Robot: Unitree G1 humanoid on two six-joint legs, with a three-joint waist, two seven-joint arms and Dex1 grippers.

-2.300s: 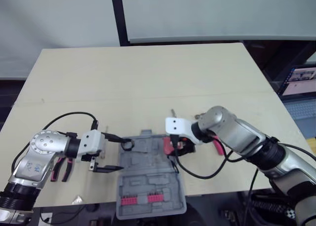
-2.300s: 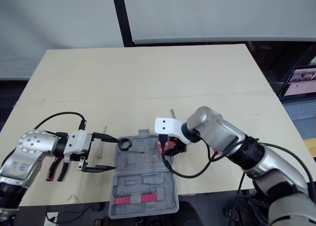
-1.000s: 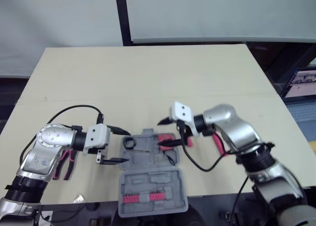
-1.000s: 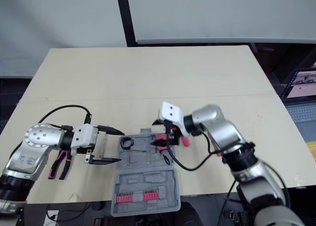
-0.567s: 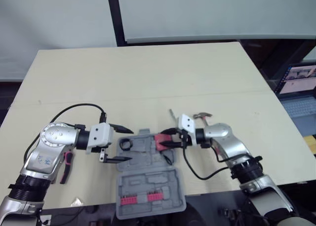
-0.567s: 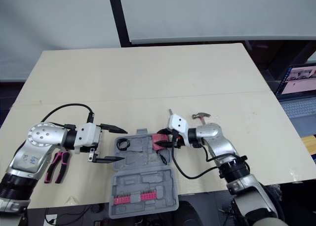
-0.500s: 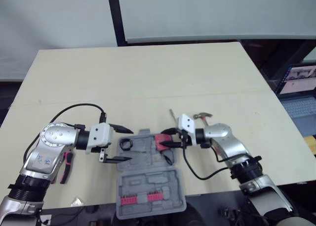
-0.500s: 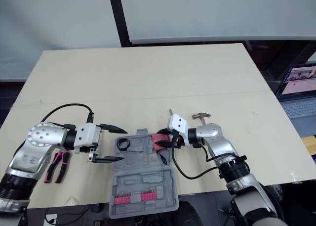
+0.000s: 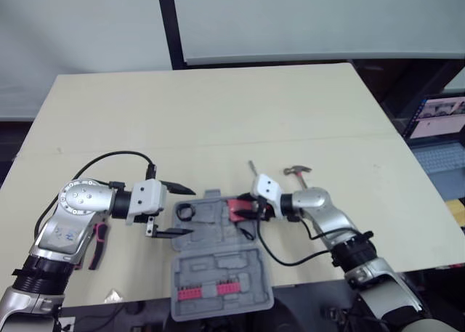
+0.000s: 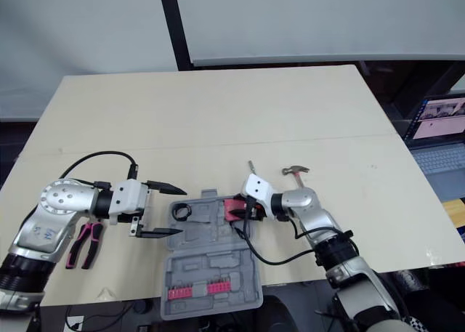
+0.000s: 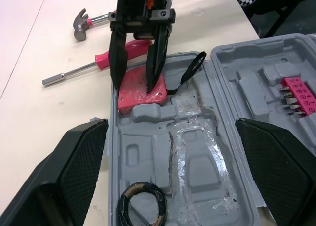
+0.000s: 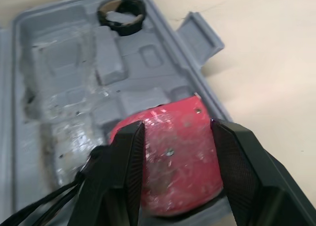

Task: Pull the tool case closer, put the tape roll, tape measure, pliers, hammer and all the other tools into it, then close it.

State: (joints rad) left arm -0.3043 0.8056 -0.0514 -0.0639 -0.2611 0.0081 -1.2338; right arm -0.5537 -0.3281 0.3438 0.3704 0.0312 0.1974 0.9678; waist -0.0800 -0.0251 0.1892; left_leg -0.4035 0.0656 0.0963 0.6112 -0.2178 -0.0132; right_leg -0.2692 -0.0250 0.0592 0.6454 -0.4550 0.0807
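The grey tool case [image 9: 218,256] lies open at the table's near edge. In its tray half sit a black tape roll [image 9: 187,211] and the red tape measure [image 12: 173,152]. My right gripper [image 9: 237,208] reaches in from the right, its fingers [image 11: 117,58] closed against both sides of the tape measure. My left gripper [image 9: 192,212] hangs open over the case's left end, straddling the tape roll. Pink-handled pliers [image 10: 80,241] lie on the table beside my left arm. The hammer [image 9: 298,171] and a red-handled screwdriver [image 11: 98,63] lie just beyond the case, to the right.
A pink rack of bits [image 9: 207,292] is seated in the lid half nearest me. A small crumpled scrap [image 9: 112,294] lies at the front edge. A laptop [image 9: 436,118] stands off the table's right side. The far half of the table is bare.
My right gripper has slid left over the case, and its fingers have narrowed from wide open to closing on the tape measure. The left gripper has shifted a little to the right and toward the back.
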